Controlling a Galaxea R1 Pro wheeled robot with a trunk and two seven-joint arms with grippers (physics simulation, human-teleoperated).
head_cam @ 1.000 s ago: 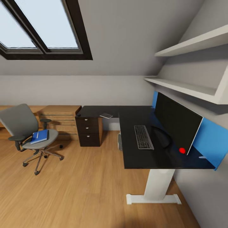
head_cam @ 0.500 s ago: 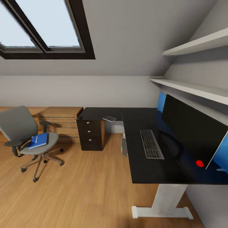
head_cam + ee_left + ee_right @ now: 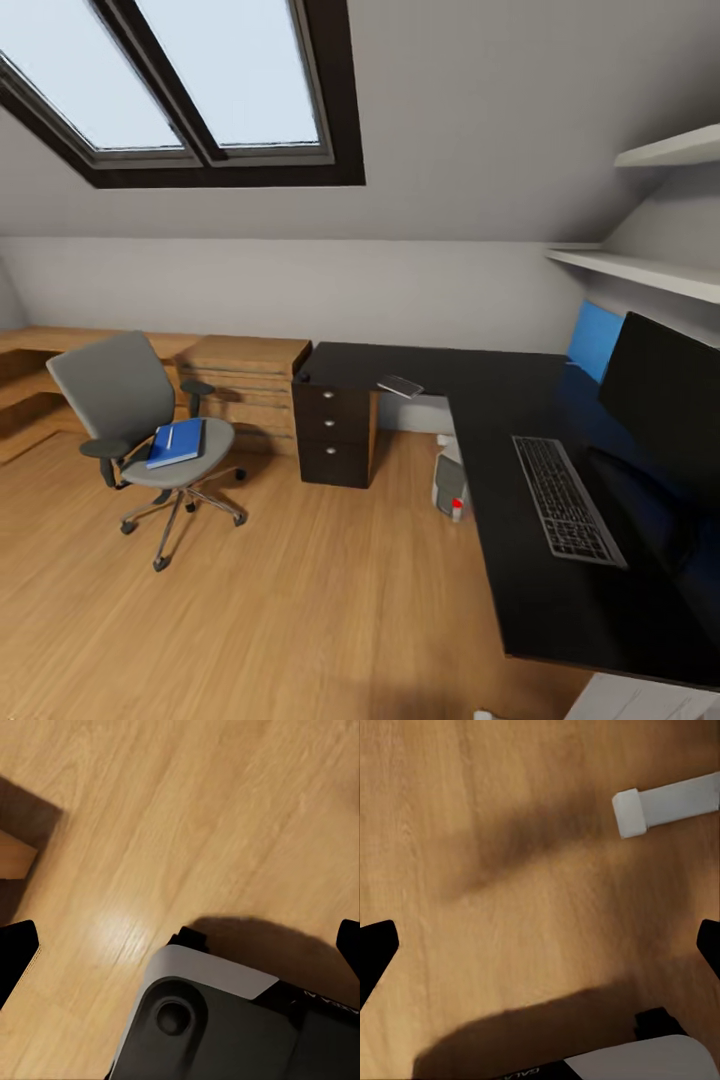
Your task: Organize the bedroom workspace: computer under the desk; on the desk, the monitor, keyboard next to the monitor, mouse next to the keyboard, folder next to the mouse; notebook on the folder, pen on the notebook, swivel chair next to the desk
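The grey swivel chair (image 3: 120, 395) stands on the wood floor at the left, apart from the black desk (image 3: 500, 395). On its seat lies the blue folder (image 3: 177, 443) with the white pen (image 3: 170, 437) across it. The thin grey notebook (image 3: 400, 385) rests at the desk's inner edge. Further right on the desk the keyboard (image 3: 567, 497) lies in front of the monitor (image 3: 665, 390). A small dark lump, maybe the mouse (image 3: 303, 379), sits above the drawers. The computer (image 3: 450, 487) stands under the desk. My left gripper (image 3: 180, 949) and right gripper (image 3: 540, 945) hang open over the floor, holding nothing.
A black drawer unit (image 3: 335, 435) closes the desk's left end, with a light-wood chest (image 3: 245, 380) beside it. White shelves (image 3: 640, 268) and a blue wall panel (image 3: 595, 335) lie behind the monitor. The desk's white foot (image 3: 667, 806) lies near my right gripper. My base (image 3: 217, 1020) is below.
The whole head view has shifted: the camera has turned left and come closer to the desk. Chair, folder, notebook and keyboard keep their places in the room.
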